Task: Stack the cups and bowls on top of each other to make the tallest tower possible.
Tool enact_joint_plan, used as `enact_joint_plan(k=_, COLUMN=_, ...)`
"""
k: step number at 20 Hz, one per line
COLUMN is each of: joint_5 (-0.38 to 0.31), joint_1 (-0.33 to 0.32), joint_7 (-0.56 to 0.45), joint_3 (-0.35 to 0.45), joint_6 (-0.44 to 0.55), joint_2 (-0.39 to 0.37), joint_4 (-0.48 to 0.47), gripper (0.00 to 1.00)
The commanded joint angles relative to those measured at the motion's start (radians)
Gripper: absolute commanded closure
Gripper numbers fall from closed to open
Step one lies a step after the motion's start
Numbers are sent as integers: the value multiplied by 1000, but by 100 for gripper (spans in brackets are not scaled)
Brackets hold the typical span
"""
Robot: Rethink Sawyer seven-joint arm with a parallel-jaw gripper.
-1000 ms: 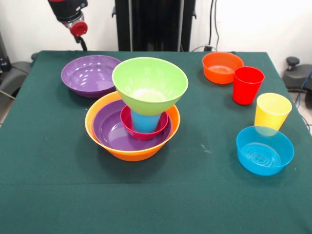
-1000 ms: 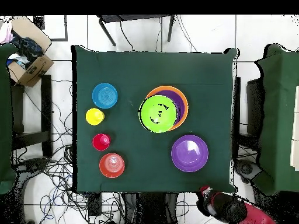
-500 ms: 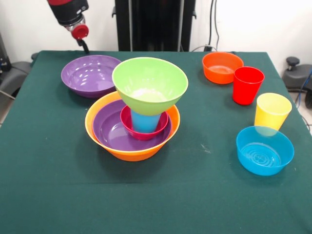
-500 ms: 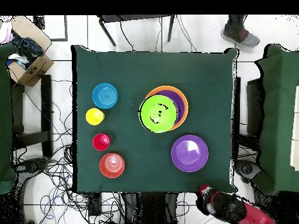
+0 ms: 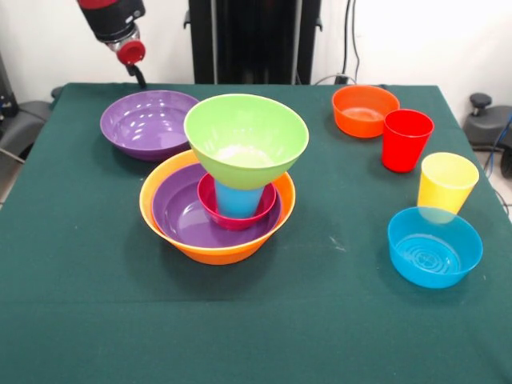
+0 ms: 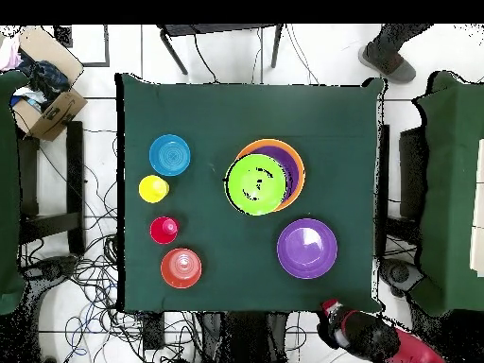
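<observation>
The tower stands left of the table's middle: a large orange bowl (image 5: 214, 250) holds a purple bowl (image 5: 178, 210), a small pink-red bowl (image 5: 208, 210) and a blue cup (image 5: 238, 200), with the lime green bowl (image 5: 246, 140) resting upright on the cup. From overhead the green bowl (image 6: 255, 184) hides most of the pile. A second purple bowl (image 5: 148, 122) lies loose behind it. My gripper (image 5: 137, 72) hangs above the table's far left corner, behind that bowl, holding nothing. On the right stand a small orange bowl (image 5: 365, 110), red cup (image 5: 406, 140), yellow cup (image 5: 446, 182) and small blue bowl (image 5: 434, 246).
The green cloth table (image 6: 246, 104) ends close behind my gripper (image 6: 333, 311). A person's shoe (image 6: 388, 62) shows on the floor past the near left corner. A cardboard box (image 6: 43, 95) and cables lie beside the table.
My gripper has barely moved near the table's back corner. A person's shoe has come into the overhead view. The bowls and cups have not moved.
</observation>
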Motion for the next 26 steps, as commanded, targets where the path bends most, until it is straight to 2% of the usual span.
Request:
enact_joint_plan(k=1, joint_5=40, joint_1=21, joint_7=35, joint_3=103, joint_6=-95, joint_2=105, joint_4=-128, gripper=0)
enact_joint_plan(k=8, joint_5=93, joint_1=78, joint_7=34, joint_3=90, joint_6=34, joint_2=-4, joint_4=-95, gripper=0)
enact_joint_plan(k=13, joint_5=124, joint_1=86, joint_7=12, joint_3=90, joint_6=82, joint_2=-54, joint_4=-77, gripper=0)
enact_joint_plan(k=26, joint_5=178, joint_1=117, joint_7=-22, joint_3=77, joint_6=121, joint_2=-83, joint_4=-83, gripper=0)
